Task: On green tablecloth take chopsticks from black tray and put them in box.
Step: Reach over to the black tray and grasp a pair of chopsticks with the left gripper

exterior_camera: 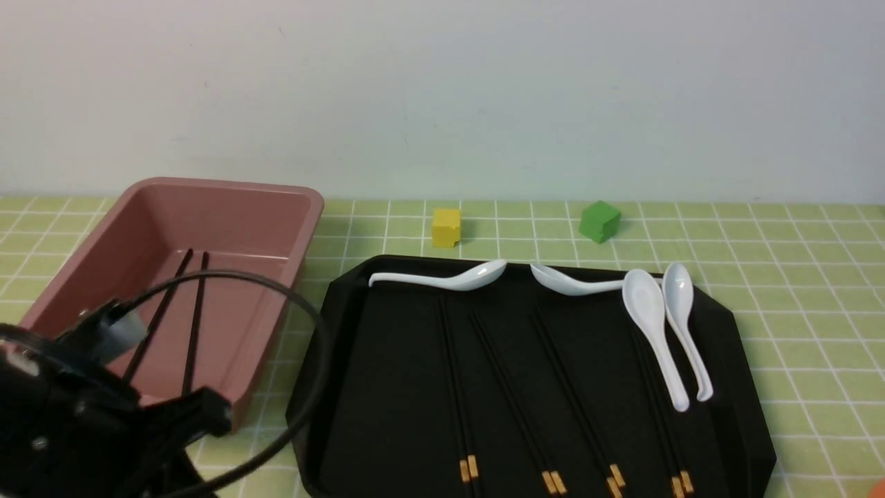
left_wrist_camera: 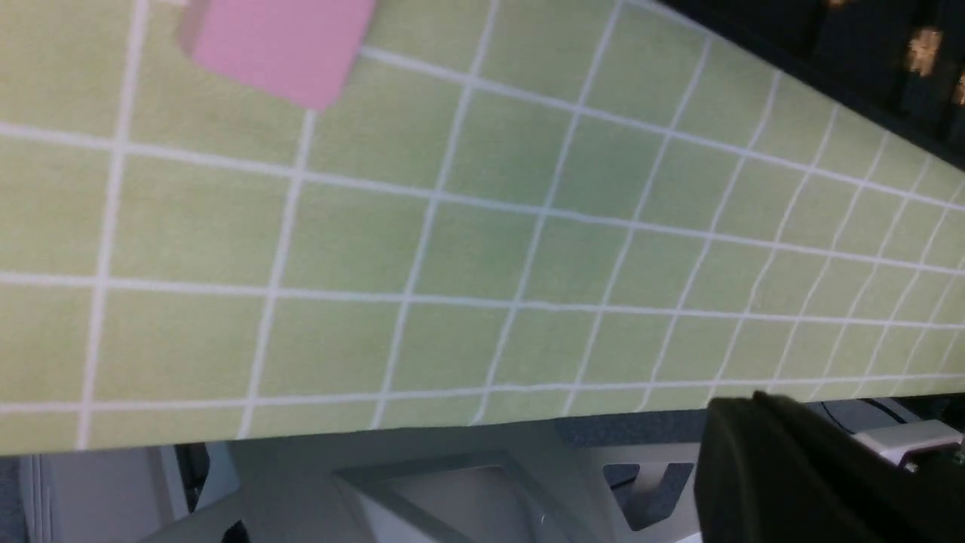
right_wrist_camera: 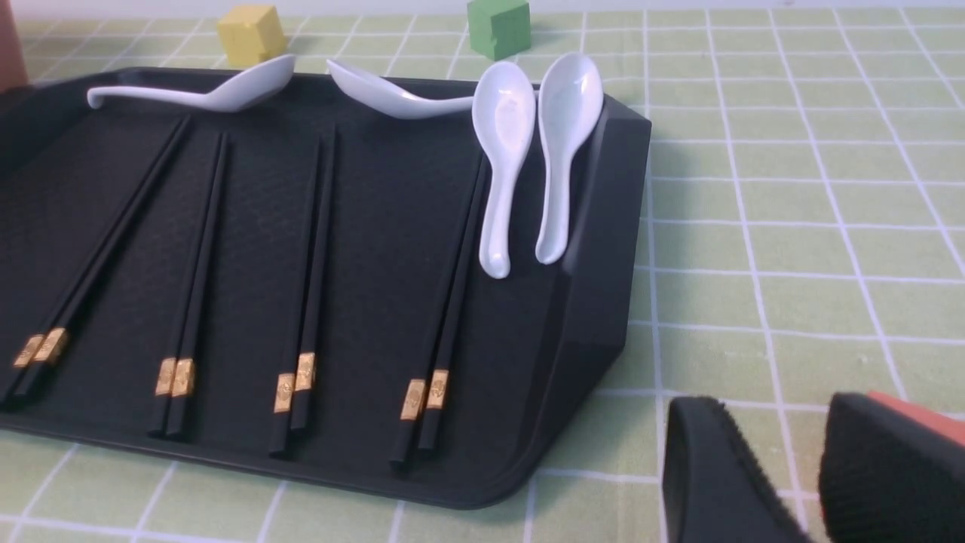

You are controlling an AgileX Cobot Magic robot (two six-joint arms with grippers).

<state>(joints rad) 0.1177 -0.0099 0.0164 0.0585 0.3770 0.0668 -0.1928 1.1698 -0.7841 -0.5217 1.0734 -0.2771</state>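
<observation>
Front view: the green tablecloth (exterior_camera: pixel 795 277) runs back to a plain pale wall (exterior_camera: pixel 442 90). The box (exterior_camera: pixel 228 185) sits on the left holding one pair of chopsticks (exterior_camera: pixel 196 311), and the black tray (exterior_camera: pixel 387 387) just beside it carries four more pairs (exterior_camera: pixel 508 394) and white spoons (exterior_camera: pixel 653 325). The right gripper (right_wrist_camera: pixel 807 483) is over bare cloth near the tray's corner, fingers apart and empty. Only one dark part of the left gripper (left_wrist_camera: pixel 776 467) shows, at the cloth's near edge, and its fingers are shut.
</observation>
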